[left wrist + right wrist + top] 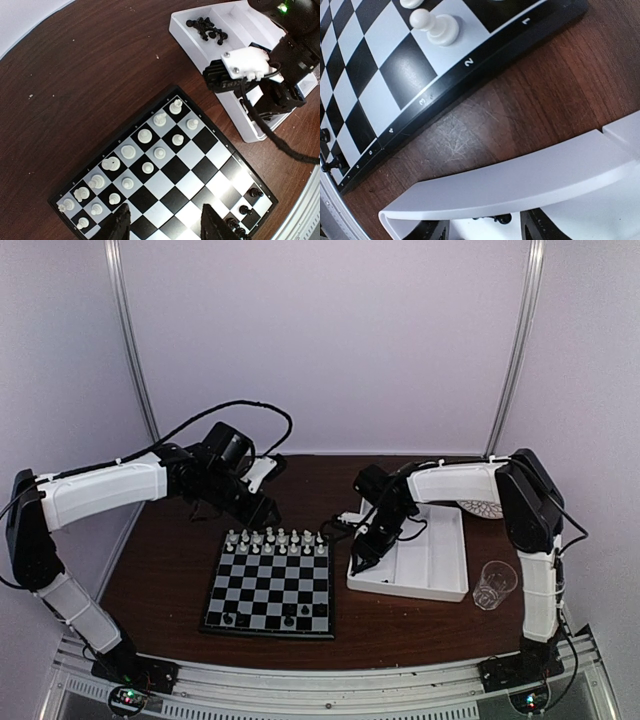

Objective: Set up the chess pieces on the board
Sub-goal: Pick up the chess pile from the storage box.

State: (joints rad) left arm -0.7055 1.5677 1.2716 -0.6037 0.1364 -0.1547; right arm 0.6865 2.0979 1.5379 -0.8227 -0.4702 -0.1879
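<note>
On the brown table (160,580) the board (268,592) lies flat between the two arms. A few black chess pieces (289,620) stand on its nearest row, some toward the left corner and one nearer the middle. Right of the board, a clear drinking glass (495,585) stands upright just beside the near right corner of a white divided tray (432,588); the tray sits close to the board's right side but apart from it, with bare table between.

The right gripper (358,564) dips into the tray's near left corner; in the right wrist view its fingers stand apart, and a single black piece (498,218) lies on the tray floor between them, clamped by neither as far as can be seen; the same view shows a white pawn (435,27) on the square by the border's number 2. Farther along the tray, the left wrist view shows a heap of black pieces (205,27) in an end compartment.

The white chess pieces (275,542) fill the board's two farthest rows; the left gripper (167,226) hovers over that far part of the board, fingers wide apart, holding nothing.
</note>
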